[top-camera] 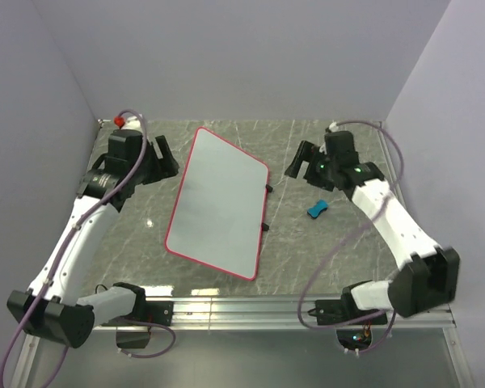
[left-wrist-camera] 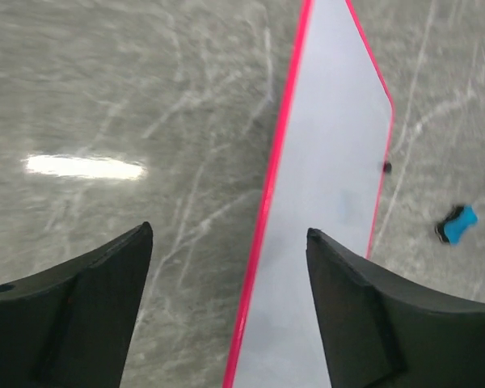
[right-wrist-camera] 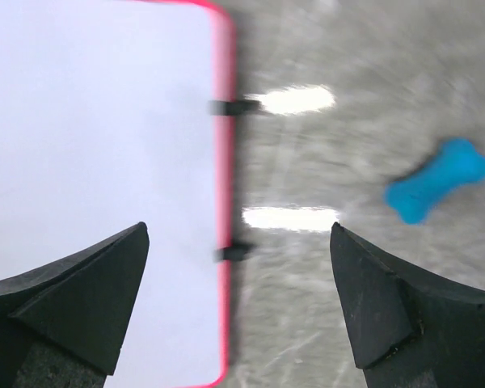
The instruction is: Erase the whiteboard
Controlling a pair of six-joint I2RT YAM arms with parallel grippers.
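Observation:
The whiteboard (top-camera: 218, 202) lies flat on the table's middle, white with a red-pink rim and two black clips (top-camera: 267, 208) on its right edge; no scribbles show on it. It also shows in the left wrist view (left-wrist-camera: 331, 162) and the right wrist view (right-wrist-camera: 97, 162). A small blue eraser (top-camera: 318, 208) lies on the table right of the board, seen too in the left wrist view (left-wrist-camera: 457, 224) and the right wrist view (right-wrist-camera: 438, 179). My left gripper (top-camera: 163, 158) is open and empty above the board's far left edge. My right gripper (top-camera: 301, 162) is open and empty, above the table near the board's far right corner.
The table is grey marble (top-camera: 323, 242), walled at the back and both sides. A small red fitting (top-camera: 119, 121) sits on my left arm's wrist. A metal rail (top-camera: 250, 307) runs along the near edge by the arm bases.

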